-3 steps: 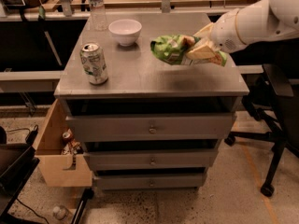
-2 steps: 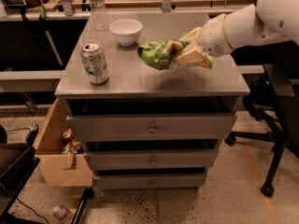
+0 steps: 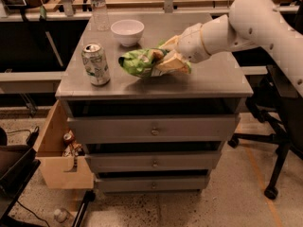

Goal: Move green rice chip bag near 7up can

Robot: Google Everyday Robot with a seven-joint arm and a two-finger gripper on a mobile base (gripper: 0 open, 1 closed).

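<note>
The green rice chip bag (image 3: pixel 138 62) is held over the middle of the desk (image 3: pixel 215 79), toward the front edge; whether its underside touches the surface cannot be told. The tool (image 3: pixel 166 62) is clamped on the bag's right end, with its tan fingers (image 3: pixel 174 64) closed over crumpled foil, and part of the bag is hidden behind them. The 7up can (image 3: pixel 96 64) is stood upright near the front left corner, close to the bag's left tip but apart from it, with a narrow strip of bare metal left between. Open surface is seen to the right of the tool and along the front edge. A white bowl (image 3: pixel 127 31) is set behind the bag; its inside can be seen only partly. A water bottle (image 3: pixel 98 8) at the back left is cut off at the top. The white arm (image 3: pixel 246 22) is cut off at the right border. A cardboard box (image 3: pixel 57 155) beside the drawers (image 3: pixel 154 131) is filled with small items that cannot be identified.
</note>
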